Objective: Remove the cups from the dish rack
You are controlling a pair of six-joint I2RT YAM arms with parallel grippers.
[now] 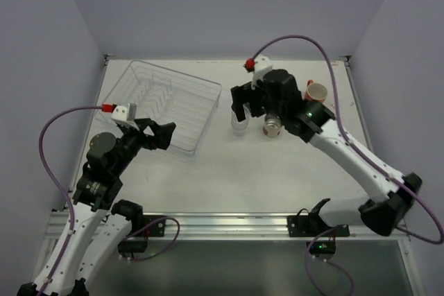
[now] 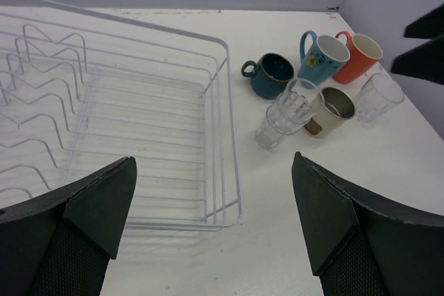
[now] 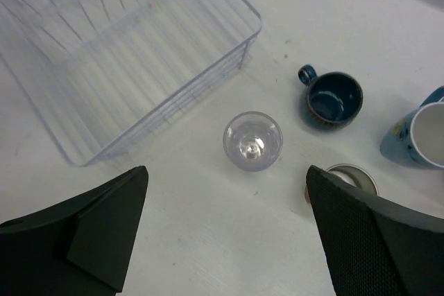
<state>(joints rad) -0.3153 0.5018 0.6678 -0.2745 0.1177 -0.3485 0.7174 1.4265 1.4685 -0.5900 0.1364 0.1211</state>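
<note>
The dish rack (image 1: 173,102) sat in the upper left of the top view. No cup showed among its slots in any view, though a clear tumbler against clear plastic would have been easy to miss. The cups stood on the table (image 1: 222,171) right of the rack: a clear tumbler (image 3: 252,141) nearest its corner, then the dark blue cup (image 3: 334,98), light blue mug (image 3: 423,136) and cream cup (image 3: 350,178), with the orange cup (image 2: 357,55) and a second tumbler (image 2: 378,97) farthest right.

The right gripper (image 1: 241,114) hung directly over the clear tumbler with its fingers spread wide and nothing between them. In the right wrist view the tumbler stood upright, mouth up, centred in the gap but apart from both fingers. Its long axis ran vertically, well out of line with the gripper's approach.

The left gripper (image 1: 166,136), also wide and empty, hovered at the rack's lower right edge, well apart from the cups. The right arm was plainly the nearer one.
</note>
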